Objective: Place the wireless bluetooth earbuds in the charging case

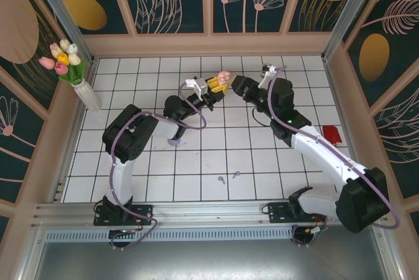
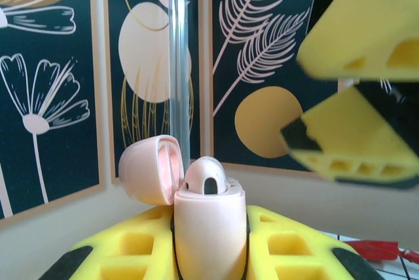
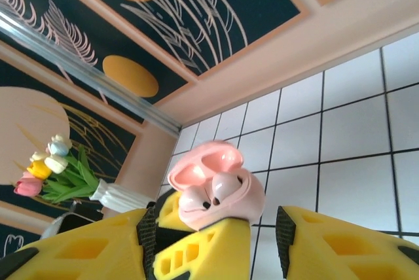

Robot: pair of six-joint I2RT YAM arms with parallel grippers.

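Observation:
My left gripper [image 1: 215, 87] is shut on the body of the pale pink charging case [image 1: 224, 78], held up above the tiled table. In the left wrist view the case [image 2: 209, 227] stands upright between my yellow fingers [image 2: 124, 247], lid swung open to the left. Two pink earbuds [image 3: 196, 198] [image 3: 227, 187] sit in its wells; one dome [image 2: 206, 176] shows from the left wrist. My right gripper [image 1: 237, 86] is open just beside the case, its fingers [image 3: 340, 244] apart and holding nothing. Two lilac earbuds [image 1: 222, 178] [image 1: 236, 175] lie on the tiles near the front.
A lilac case [image 1: 174, 141] sits on the tiles partly under the left arm. A white vase of tulips [image 1: 86, 93] stands at the far left wall. A small red object [image 1: 332, 135] lies at the right edge. Wooden walls ring the table.

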